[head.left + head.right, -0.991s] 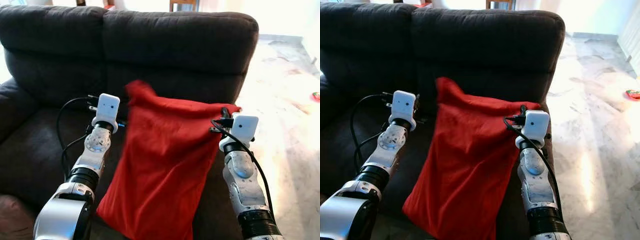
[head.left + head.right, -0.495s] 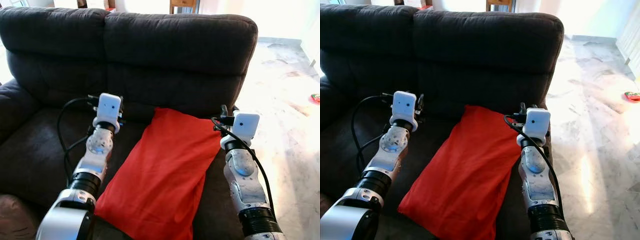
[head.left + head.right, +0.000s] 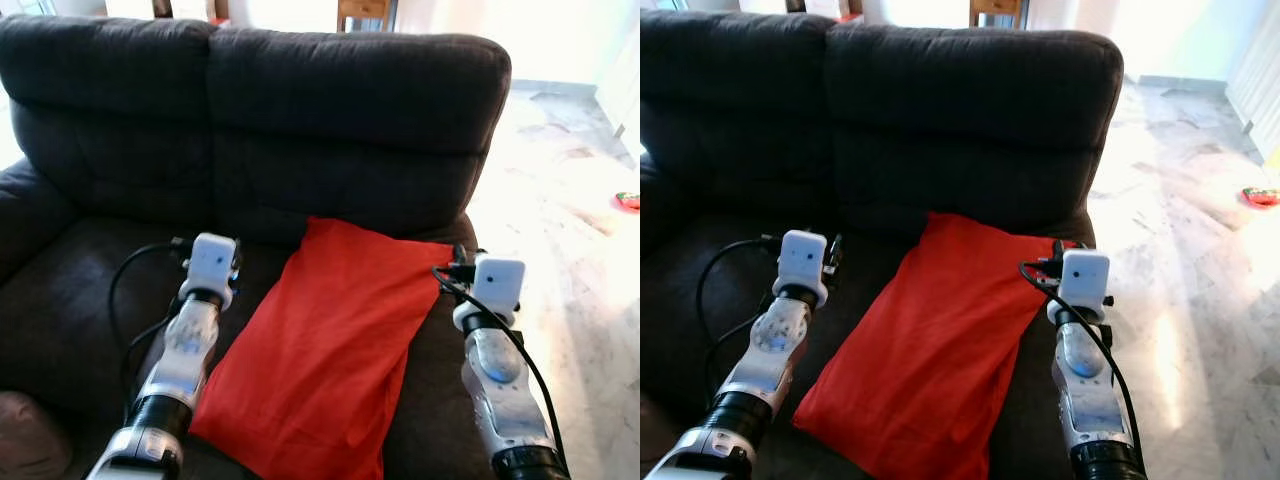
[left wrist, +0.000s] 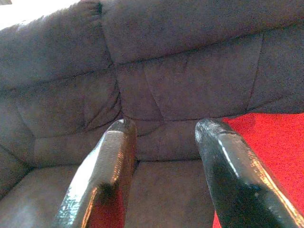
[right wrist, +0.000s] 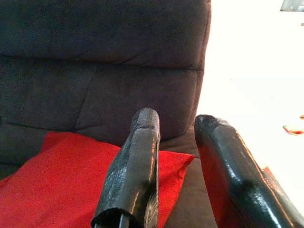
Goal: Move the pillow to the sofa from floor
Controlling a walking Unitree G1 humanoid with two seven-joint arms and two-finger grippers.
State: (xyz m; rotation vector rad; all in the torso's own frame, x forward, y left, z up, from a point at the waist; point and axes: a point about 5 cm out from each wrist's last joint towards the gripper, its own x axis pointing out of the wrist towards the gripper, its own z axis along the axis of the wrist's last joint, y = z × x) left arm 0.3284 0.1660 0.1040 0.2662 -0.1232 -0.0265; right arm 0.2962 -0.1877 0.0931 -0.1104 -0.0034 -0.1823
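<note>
A: Where is the pillow [image 3: 322,345]?

B: It lies flat on the seat of the dark sofa [image 3: 300,110], on the right-hand cushion, between the two arms.

A: Which way does it run?

B: Its long axis goes on a slant, from the near left to the far right. The far end reaches the foot of the backrest; the near left corner hangs close to the seat's front edge.

A: How does it look?

B: Plain bright red cloth, oblong, rather limp and thin, with a few soft folds and no pattern.

A: And the left gripper [image 4: 161,137]?

B: It hovers over the seat just left of the pillow. Its fingers [image 4: 111,166] stand apart with nothing between them, pointing at the backrest.

A: The right gripper [image 5: 175,128]?

B: It is at the pillow's far right corner, near the sofa's right edge. Its fingers [image 5: 137,161] are spread too, holding nothing, with the red corner beneath them.

A: Anything else?

B: A pale marble floor [image 3: 570,210] to the right, with a small red and green thing [image 3: 630,199] lying on it far off.
</note>
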